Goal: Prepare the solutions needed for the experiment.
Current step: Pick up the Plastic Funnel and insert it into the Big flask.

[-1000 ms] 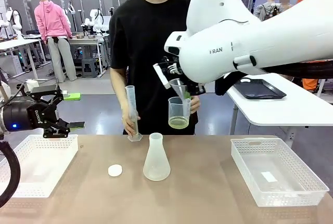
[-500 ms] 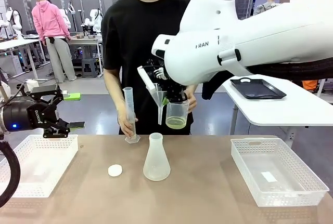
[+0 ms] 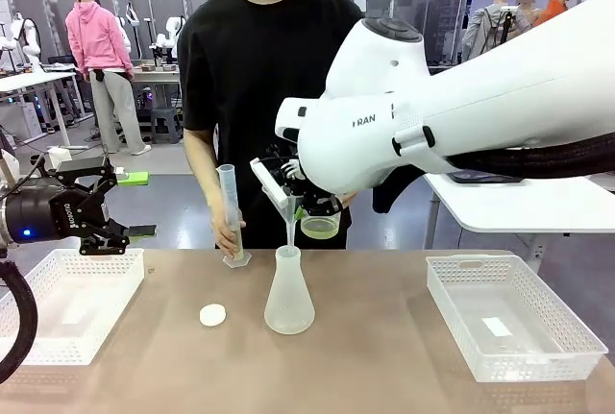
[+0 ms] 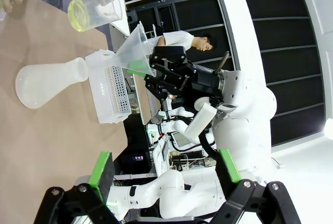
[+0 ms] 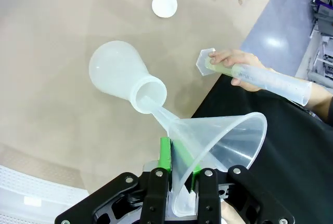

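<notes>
cap point(image 3: 212, 314) near flask point(image 3: 289, 291), funnel point(image 5: 221, 135) over its neck

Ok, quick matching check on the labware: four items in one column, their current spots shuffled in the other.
1 funnel
2 beaker
3 white cap
4 graduated cylinder

A on the table beside the flask
B gripped by a person's hand
C clamped in the right gripper, stem at the flask's mouth
D holding yellow-green solution, raised beside the funnel

Pairs: 1-C, 2-D, 3-A, 4-B
</notes>
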You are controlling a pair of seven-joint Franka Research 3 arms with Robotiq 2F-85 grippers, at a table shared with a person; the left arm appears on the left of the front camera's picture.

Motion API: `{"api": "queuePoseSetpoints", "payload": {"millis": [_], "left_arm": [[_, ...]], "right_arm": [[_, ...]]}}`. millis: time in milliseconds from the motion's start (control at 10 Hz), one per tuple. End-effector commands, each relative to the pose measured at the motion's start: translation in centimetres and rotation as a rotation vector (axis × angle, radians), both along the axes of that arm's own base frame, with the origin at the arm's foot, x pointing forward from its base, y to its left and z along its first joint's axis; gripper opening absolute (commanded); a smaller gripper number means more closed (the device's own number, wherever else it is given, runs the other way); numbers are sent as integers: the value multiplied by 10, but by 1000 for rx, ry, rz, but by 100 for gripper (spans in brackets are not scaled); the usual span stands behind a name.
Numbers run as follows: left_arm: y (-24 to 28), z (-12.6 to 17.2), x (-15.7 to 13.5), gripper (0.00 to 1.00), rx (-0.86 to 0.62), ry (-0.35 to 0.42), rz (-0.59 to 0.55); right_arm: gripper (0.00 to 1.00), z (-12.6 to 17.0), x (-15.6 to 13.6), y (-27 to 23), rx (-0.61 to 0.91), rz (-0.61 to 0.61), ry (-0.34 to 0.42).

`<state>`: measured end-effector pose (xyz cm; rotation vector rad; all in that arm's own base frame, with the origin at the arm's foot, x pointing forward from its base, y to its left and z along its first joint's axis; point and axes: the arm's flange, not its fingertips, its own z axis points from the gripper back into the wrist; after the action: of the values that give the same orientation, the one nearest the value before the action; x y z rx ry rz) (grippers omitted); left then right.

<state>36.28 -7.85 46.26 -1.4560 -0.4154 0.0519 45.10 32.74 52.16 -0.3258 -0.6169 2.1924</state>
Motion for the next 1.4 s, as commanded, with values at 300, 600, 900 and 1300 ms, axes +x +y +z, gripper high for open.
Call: {"api": "queuePoseSetpoints", "payload": {"millis": [300,600,900,1300], "left_arm": [[-2,1,0,100,-23,2,0],[-2,1,0,100,-23,2,0],[-2,1,0,100,-23,2,0],[-2,1,0,100,-23,2,0]], "right_arm": [[7,-19,5,2,35,43,14],[7,-30,3,2,40,50,3],[7,-47,1,1,-25,29,-19],[13,-68,8,-1,-3,85,-14]]}}
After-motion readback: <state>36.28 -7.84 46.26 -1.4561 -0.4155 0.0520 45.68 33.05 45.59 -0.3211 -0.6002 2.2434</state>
